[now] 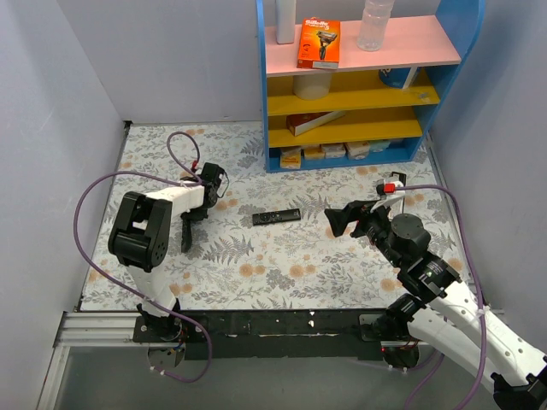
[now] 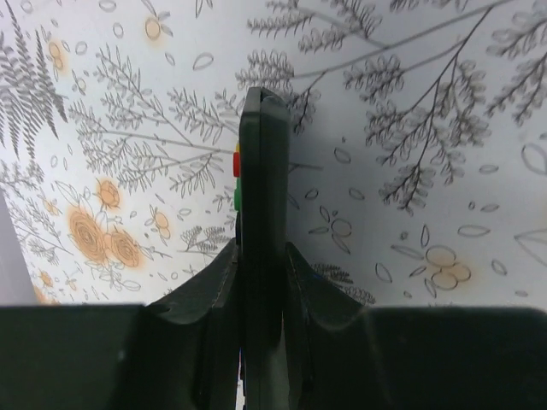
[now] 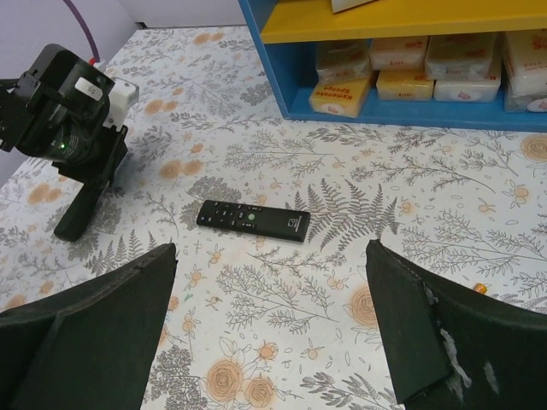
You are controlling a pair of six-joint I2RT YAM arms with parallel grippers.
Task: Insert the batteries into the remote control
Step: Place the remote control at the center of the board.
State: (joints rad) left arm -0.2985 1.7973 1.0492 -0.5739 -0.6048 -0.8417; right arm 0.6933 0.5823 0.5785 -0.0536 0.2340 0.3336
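My left gripper (image 2: 261,256) is shut on the remote control (image 2: 259,171), a long black remote gripped on edge, with red and green buttons on its left side. In the top view the left gripper (image 1: 194,213) holds the remote control (image 1: 186,237) on edge just over the left part of the table. It also shows in the right wrist view (image 3: 75,213). My right gripper (image 3: 269,248) is open and empty; in the top view the right gripper (image 1: 349,217) hovers right of centre. A small orange battery end shows by the right gripper's finger in the right wrist view.
A slim plain black remote (image 1: 276,217) lies flat mid-table, also in the right wrist view (image 3: 253,220). A blue shelf unit (image 1: 359,128) with yellow and pink shelves holds boxes and bottles at the back. Walls enclose the left and right sides.
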